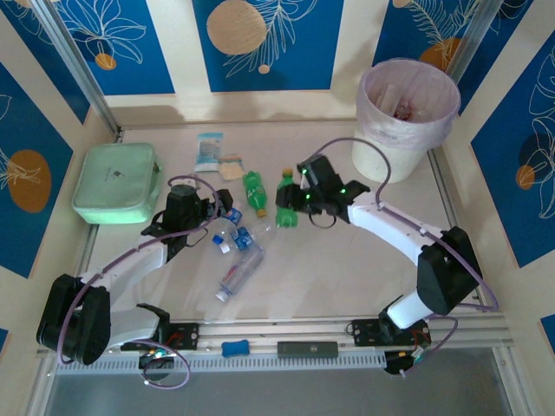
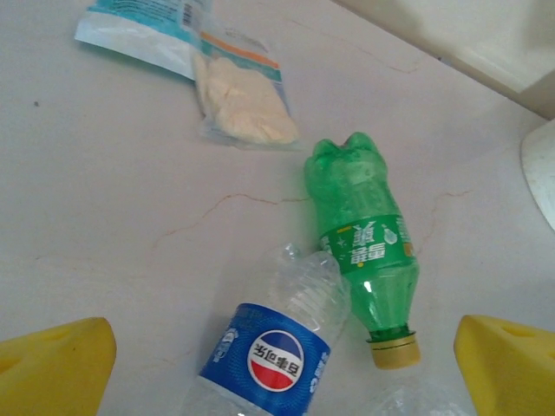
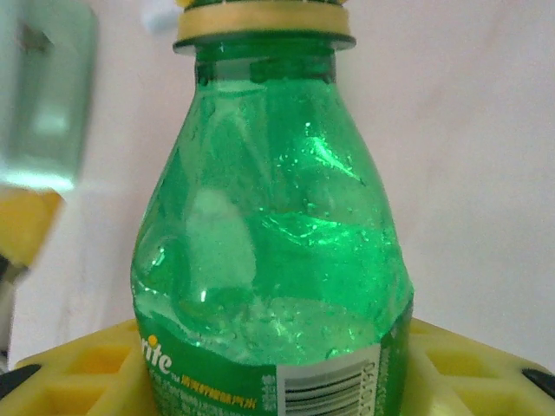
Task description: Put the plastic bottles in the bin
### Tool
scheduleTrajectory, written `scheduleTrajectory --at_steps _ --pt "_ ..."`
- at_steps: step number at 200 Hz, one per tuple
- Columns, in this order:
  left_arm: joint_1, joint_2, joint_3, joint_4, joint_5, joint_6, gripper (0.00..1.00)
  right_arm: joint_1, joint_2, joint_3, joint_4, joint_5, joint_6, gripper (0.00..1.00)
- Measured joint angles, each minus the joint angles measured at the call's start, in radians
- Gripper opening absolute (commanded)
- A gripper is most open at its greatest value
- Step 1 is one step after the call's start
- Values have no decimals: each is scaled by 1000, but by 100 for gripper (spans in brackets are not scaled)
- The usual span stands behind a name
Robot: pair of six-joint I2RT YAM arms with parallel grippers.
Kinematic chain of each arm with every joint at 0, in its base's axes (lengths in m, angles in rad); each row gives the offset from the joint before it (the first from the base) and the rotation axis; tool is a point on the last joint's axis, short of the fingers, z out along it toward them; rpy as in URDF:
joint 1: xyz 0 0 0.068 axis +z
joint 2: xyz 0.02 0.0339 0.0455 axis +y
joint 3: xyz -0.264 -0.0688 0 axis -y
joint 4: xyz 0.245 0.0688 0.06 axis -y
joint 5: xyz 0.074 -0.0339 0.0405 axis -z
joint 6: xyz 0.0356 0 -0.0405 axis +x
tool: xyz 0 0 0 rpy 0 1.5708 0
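The green bottle (image 3: pixel 269 260) sits gripped in my right jaws, its cap pointing away from my wrist. The bin (image 1: pixel 381 156) stands well apart, beyond and rightward. My left jaws gape wide and empty over a clear bottle (image 2: pixel 277 347) on the table (image 2: pixel 130 217).

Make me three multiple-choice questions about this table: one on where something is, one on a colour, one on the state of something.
1. Where on the table does the bin stand?
A far right corner; B far left corner; C middle.
2. What colour is the cap of the green bottle in front of the right wrist camera?
A blue; B yellow; C red.
3. How do the left arm's jaws stand?
A shut tight, empty; B shut on a bottle; C wide open.
Answers:
1 A, the top view shows it at the upper right of the tabletop.
2 B, the cap above the green neck is yellow.
3 C, they sit far apart at the lower corners of the left wrist view.
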Motion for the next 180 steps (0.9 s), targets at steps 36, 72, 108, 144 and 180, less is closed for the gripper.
scheduleTrajectory --at_steps 36,72,108,144,180 --pt "-3 8 0 32 45 4 100 -163 0 167 51 -42 -117 47" --pt "-14 39 2 44 71 23 100 -314 0 322 87 -55 -183 46" --pt "-27 60 24 44 82 42 100 -451 40 510 68 -68 -226 46" --pt "-32 68 38 44 85 50 100 -558 97 634 51 -63 -243 46" --pt "-35 91 53 42 93 56 100 -623 158 702 15 -14 -257 45"
